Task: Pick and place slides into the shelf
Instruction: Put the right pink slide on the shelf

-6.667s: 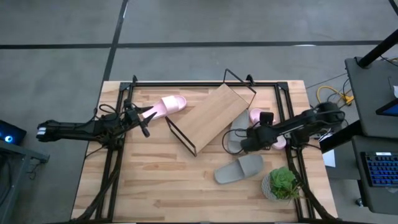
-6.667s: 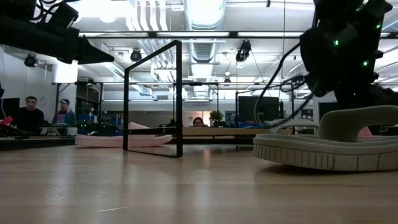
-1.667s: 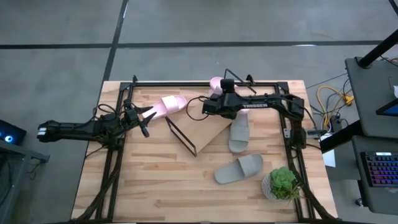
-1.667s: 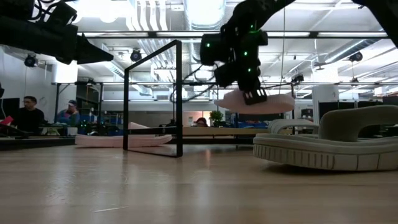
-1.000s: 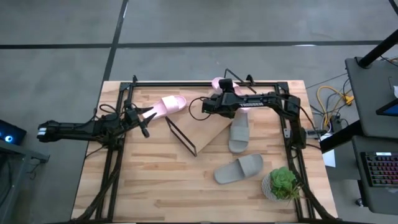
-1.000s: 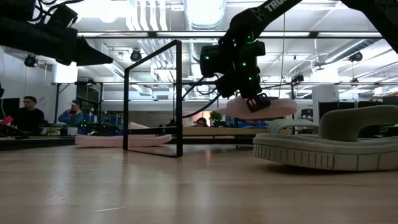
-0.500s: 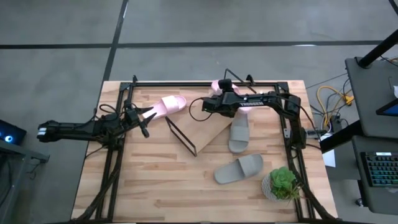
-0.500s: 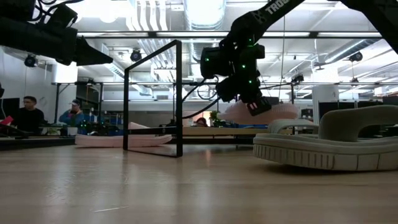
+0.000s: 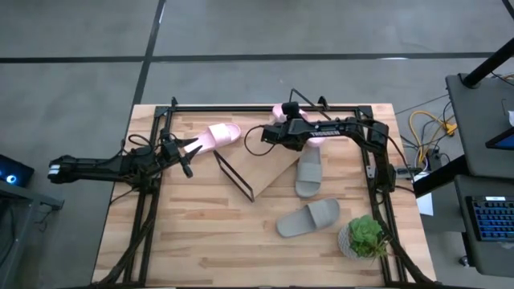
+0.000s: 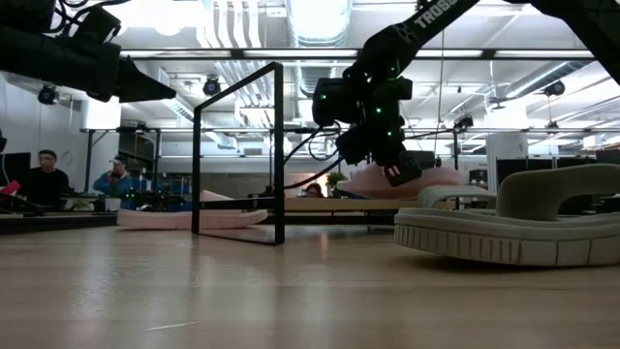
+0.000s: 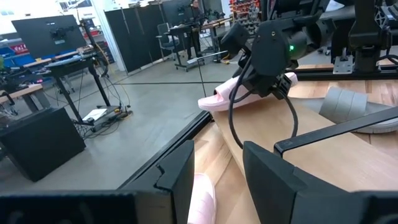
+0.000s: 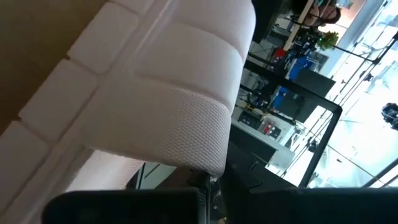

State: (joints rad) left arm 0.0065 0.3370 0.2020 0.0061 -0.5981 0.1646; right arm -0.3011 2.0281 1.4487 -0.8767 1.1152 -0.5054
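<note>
My right gripper is shut on a pale pink slide and keeps it close over the far end of the shelf, a slanted wooden board on a black wire frame. Whether the slide touches the board, I cannot tell. A second pink slide lies flat on the table at the far left. My left gripper stands open above that slide's near end, clear of it. One grey slide lies against the shelf's right side. Another grey slide lies nearer the front. My right gripper pinches the pink slide's wide top strap at its edge between its two fingers. The fingers come from above, slanting down. The slide hangs under them, slightly tilted, its sole toward the board.
A small potted plant stands at the front right corner. The shelf's upright wire frame rises at the board's near-left end. Bare tabletop lies at the front left. People sit in the room beyond the table.
My right gripper has shut on the pink slide, lifted it and carried it to the shelf's far end. The slide now hangs higher and closer to the board.
</note>
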